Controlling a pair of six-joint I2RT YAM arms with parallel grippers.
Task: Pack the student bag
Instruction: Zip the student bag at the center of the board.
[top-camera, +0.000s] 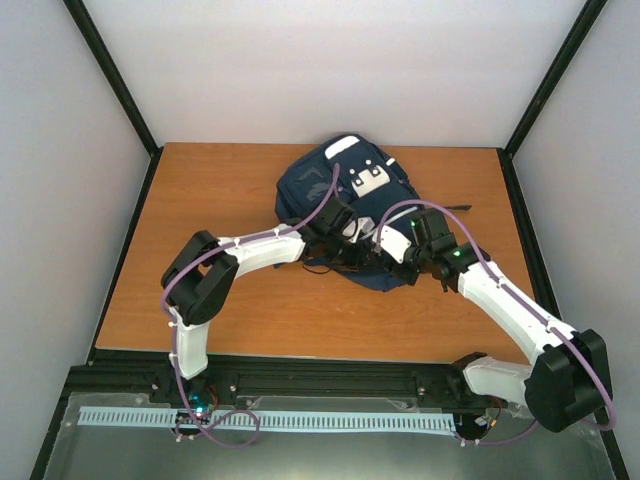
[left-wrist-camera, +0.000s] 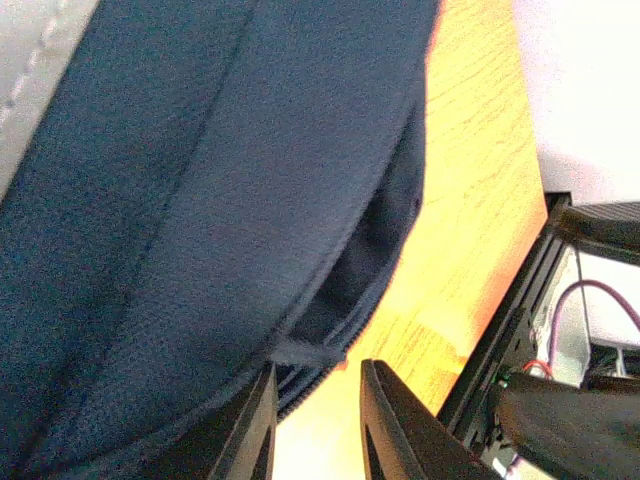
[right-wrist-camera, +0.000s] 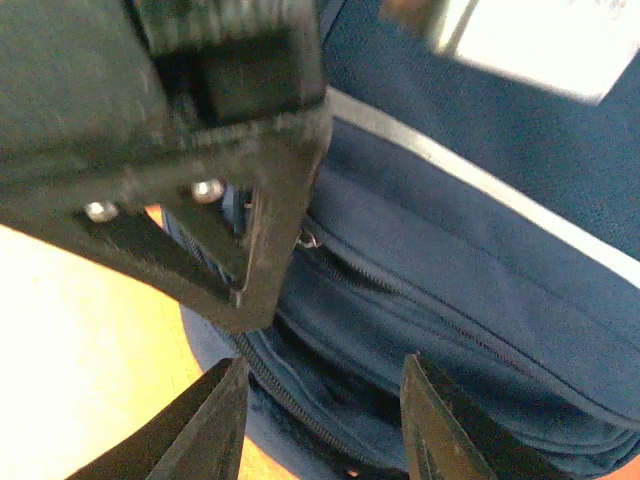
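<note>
The student bag (top-camera: 310, 185), navy with a white patch (top-camera: 368, 181), lies at the back middle of the wooden table. Both grippers meet at its near edge. My left gripper (top-camera: 345, 240) is open by a narrow gap (left-wrist-camera: 318, 366); a grey zipper pull (left-wrist-camera: 305, 352) on the bag's (left-wrist-camera: 200, 200) zip edge lies just past its fingertips, not pinched. My right gripper (top-camera: 400, 262) stands open (right-wrist-camera: 322, 362) over the bag's (right-wrist-camera: 480, 290) unzipped slot (right-wrist-camera: 340, 375), nothing between its fingers. The left gripper's black body (right-wrist-camera: 200, 150) fills the upper left of the right wrist view.
The orange-brown table (top-camera: 200, 200) shows bare wood left, right and in front of the bag. A dark strap (top-camera: 455, 208) trails from the bag's right side. Black frame posts and white walls enclose the table; a black rail (top-camera: 330, 375) runs along its near edge.
</note>
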